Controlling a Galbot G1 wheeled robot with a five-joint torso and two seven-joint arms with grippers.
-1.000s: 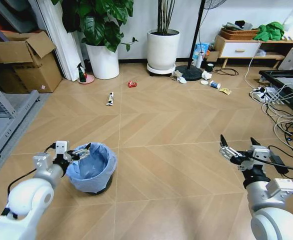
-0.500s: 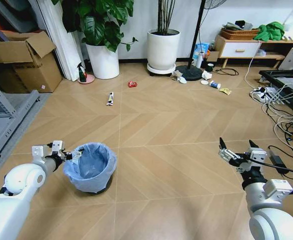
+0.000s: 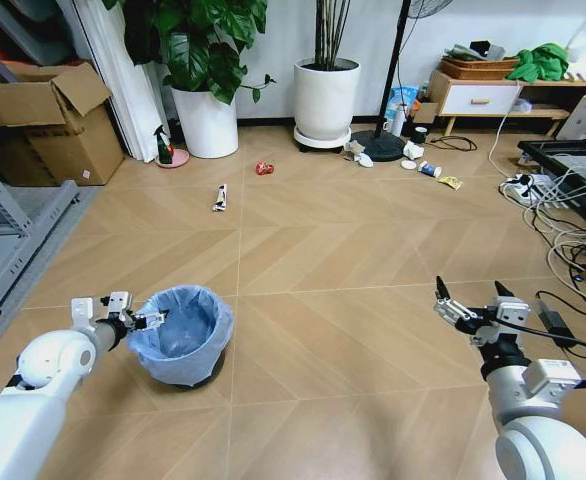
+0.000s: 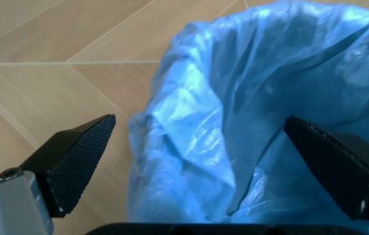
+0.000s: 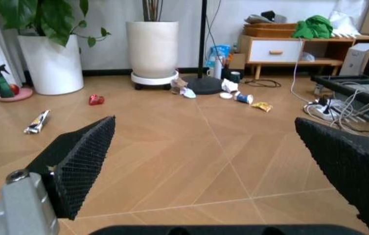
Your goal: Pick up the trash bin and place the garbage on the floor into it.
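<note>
The trash bin (image 3: 185, 338), dark with a crinkly light blue bag, stands on the floor (image 3: 333, 260) at the near left. My left gripper (image 3: 149, 320) is open at its left rim. In the left wrist view the bag's edge (image 4: 191, 127) lies between the two spread fingers (image 4: 73, 159). My right gripper (image 3: 470, 302) hangs open above bare tiles at the near right, holding nothing. Garbage lies far ahead: a red wrapper (image 3: 264, 168), a black-white tube (image 3: 220, 197), crumpled paper (image 3: 356, 153), a small cup (image 3: 413, 150), a carton (image 3: 430, 170) and a yellow scrap (image 3: 451, 183).
Two large white plant pots (image 3: 326, 98) and a fan stand base (image 3: 378, 146) line the back wall. Cardboard boxes (image 3: 48, 125) and a metal rack (image 3: 13, 240) stand at the left. Cables and a power strip (image 3: 533, 190) clutter the right side beside a low cabinet (image 3: 483, 98).
My left arm has pulled back and lowered, bringing its gripper from above the bin's rim down to the rim's left side. The right gripper has drifted slightly down.
</note>
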